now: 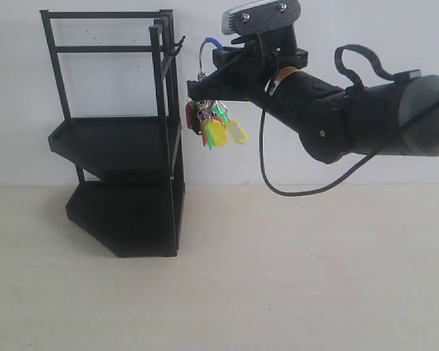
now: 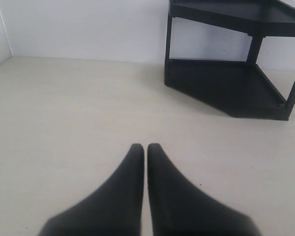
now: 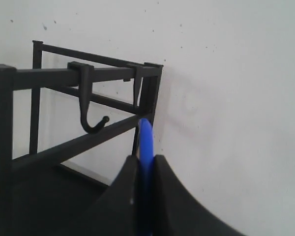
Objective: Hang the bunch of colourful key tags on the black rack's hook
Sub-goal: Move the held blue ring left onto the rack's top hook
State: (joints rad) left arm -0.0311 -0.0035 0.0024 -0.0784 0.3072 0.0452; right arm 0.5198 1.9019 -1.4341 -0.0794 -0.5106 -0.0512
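The black rack (image 1: 121, 153) stands on the table at the left, its hook (image 1: 177, 47) jutting from the upper right corner post. My right gripper (image 1: 199, 89) hangs just right of that post, a little below the hook, shut on the blue loop (image 3: 146, 142) of the colourful key tag bunch (image 1: 214, 124). The red, green and yellow tags dangle under the fingers. In the right wrist view the hook (image 3: 92, 120) curls down from the rack's top bar, apart from the loop. My left gripper (image 2: 145, 147) is shut and empty, low over the table, with the rack's lower shelves (image 2: 236, 83) ahead.
A pale wall (image 1: 314, 29) rises right behind the rack. A black cable (image 1: 278, 183) droops from the right arm above the light wooden table (image 1: 293, 278). A wall corner (image 2: 2, 34) shows in the left wrist view.
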